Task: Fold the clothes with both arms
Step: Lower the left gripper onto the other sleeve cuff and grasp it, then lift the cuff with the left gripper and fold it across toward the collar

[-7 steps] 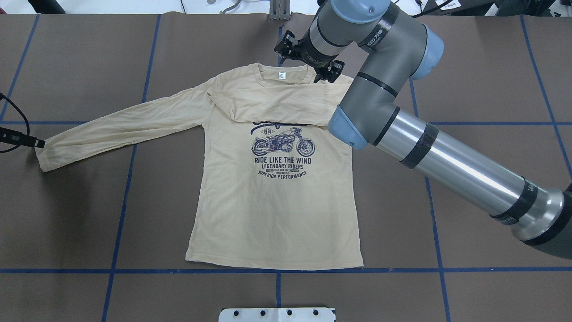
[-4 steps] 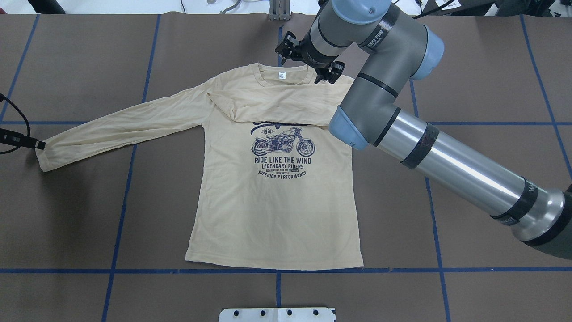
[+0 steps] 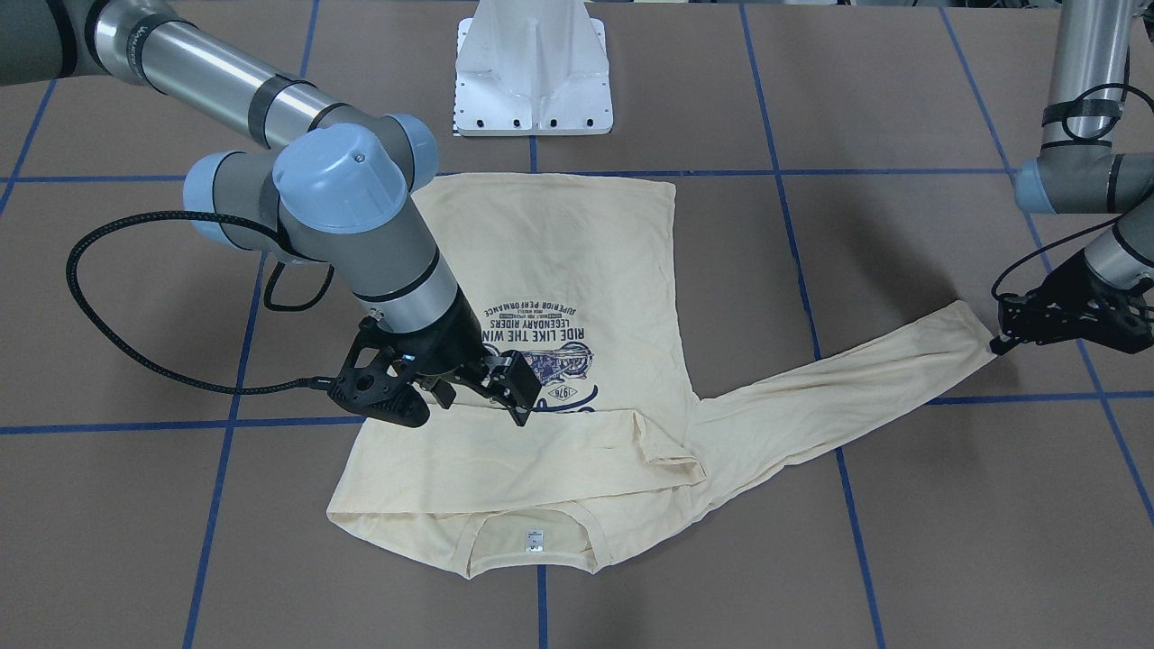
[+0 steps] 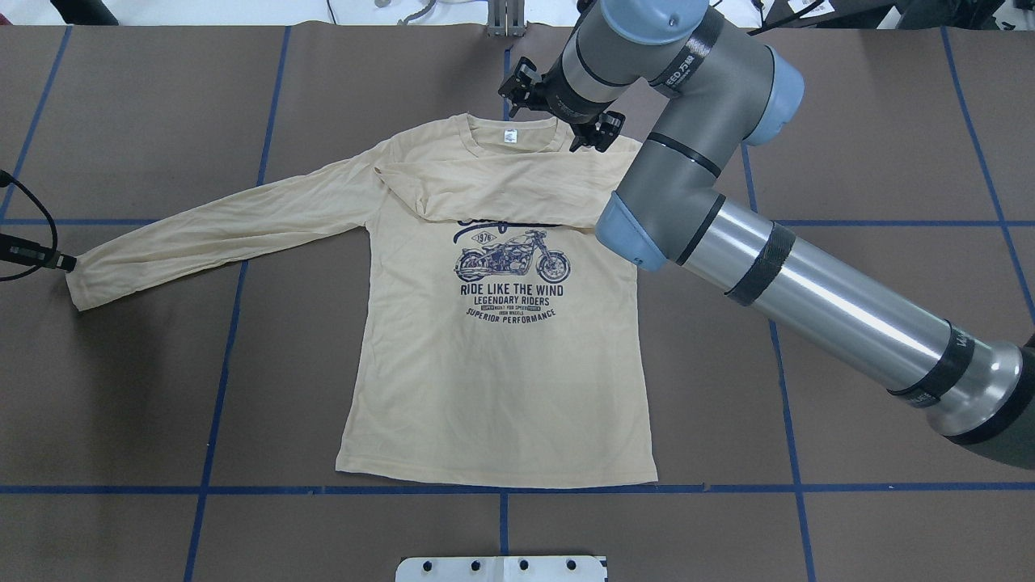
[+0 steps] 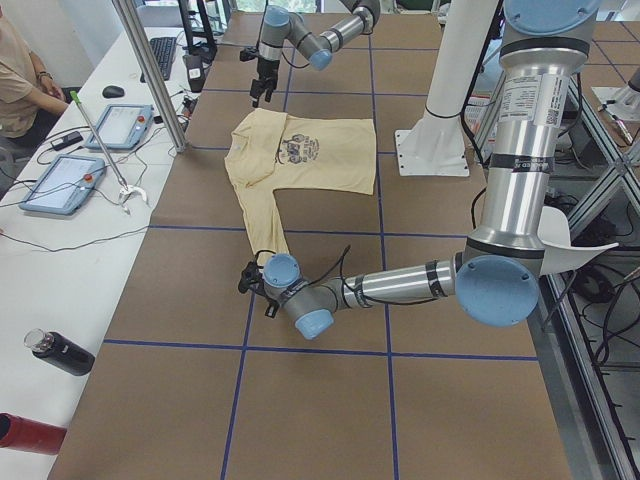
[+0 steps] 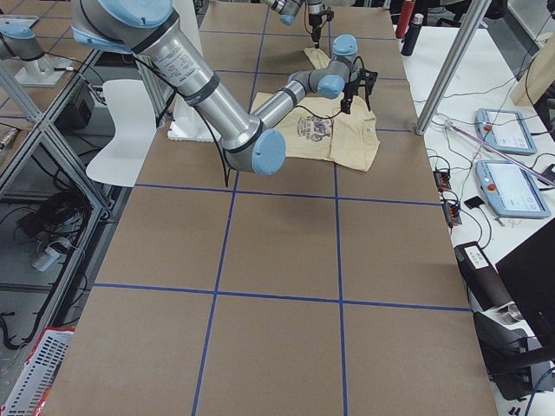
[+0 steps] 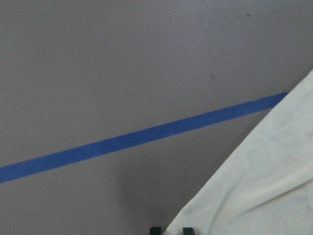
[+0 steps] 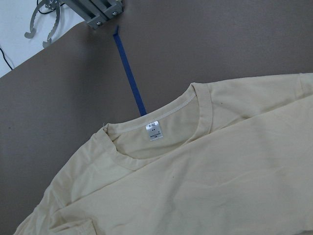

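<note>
A cream shirt (image 4: 493, 388) lay flat on a brown table (image 4: 889, 121). The left gripper (image 3: 994, 342) pinched its outstretched cuff. The right gripper (image 3: 462, 410) hung near the collar, jaws spread, empty.

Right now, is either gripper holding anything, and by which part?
The left gripper appears to pinch the T-shirt by the cuff end of its outstretched sleeve. The right gripper is open above the folded shoulder, holding nothing.

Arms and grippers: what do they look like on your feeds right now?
Both the right arm and left arm are tubular: polished silver links, matte grey joint housings, rounded light-blue caps. Black bands with white lettering ring the tubes. A black cable loops off the right wrist. The right gripper and left gripper are black two-finger units.
</note>
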`<state>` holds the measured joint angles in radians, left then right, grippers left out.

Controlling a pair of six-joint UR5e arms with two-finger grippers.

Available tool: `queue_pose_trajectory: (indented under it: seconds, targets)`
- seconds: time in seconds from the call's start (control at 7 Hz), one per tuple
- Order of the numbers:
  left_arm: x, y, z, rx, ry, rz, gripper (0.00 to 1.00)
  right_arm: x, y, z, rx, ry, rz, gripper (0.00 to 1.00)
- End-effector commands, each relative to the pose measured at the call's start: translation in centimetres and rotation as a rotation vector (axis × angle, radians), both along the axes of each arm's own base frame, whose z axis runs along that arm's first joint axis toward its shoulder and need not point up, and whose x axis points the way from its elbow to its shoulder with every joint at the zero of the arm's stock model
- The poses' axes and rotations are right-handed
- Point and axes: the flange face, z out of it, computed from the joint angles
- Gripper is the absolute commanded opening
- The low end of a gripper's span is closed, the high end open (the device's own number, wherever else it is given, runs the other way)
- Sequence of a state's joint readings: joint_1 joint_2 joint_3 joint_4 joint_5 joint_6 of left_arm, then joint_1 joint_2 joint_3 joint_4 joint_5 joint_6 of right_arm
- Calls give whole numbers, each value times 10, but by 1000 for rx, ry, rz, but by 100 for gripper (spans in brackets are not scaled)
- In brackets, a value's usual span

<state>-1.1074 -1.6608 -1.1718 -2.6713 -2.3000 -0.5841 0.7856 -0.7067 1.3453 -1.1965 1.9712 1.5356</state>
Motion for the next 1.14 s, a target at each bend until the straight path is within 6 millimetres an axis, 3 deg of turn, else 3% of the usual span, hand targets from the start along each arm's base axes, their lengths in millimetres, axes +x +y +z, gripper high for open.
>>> queue_pose_trajectory:
  seconds: [0.0,0.14,0.29,0.43,0.71,0.86,1.0]
  targets:
    - [5,3,-28,18,73,58,0,3,-2,0,-2,-2,2,99]
    - [7,5,-65,28,146,98,0,20,-2,13,-7,-9,-7,99]
    - [13,-10,-107,-7,191,52,0,68,-3,43,-23,-21,-3,99]
    - [22,-38,-161,-74,259,-23,0,109,-7,70,-10,-23,-53,99]
    - [59,-98,-283,-170,353,-100,0,191,-23,151,-8,27,-81,99]
    - [86,-109,-334,-223,392,-108,0,211,-23,182,6,63,-92,99]
    - [134,-113,-404,-252,450,-120,0,215,-22,196,11,82,-99,99]
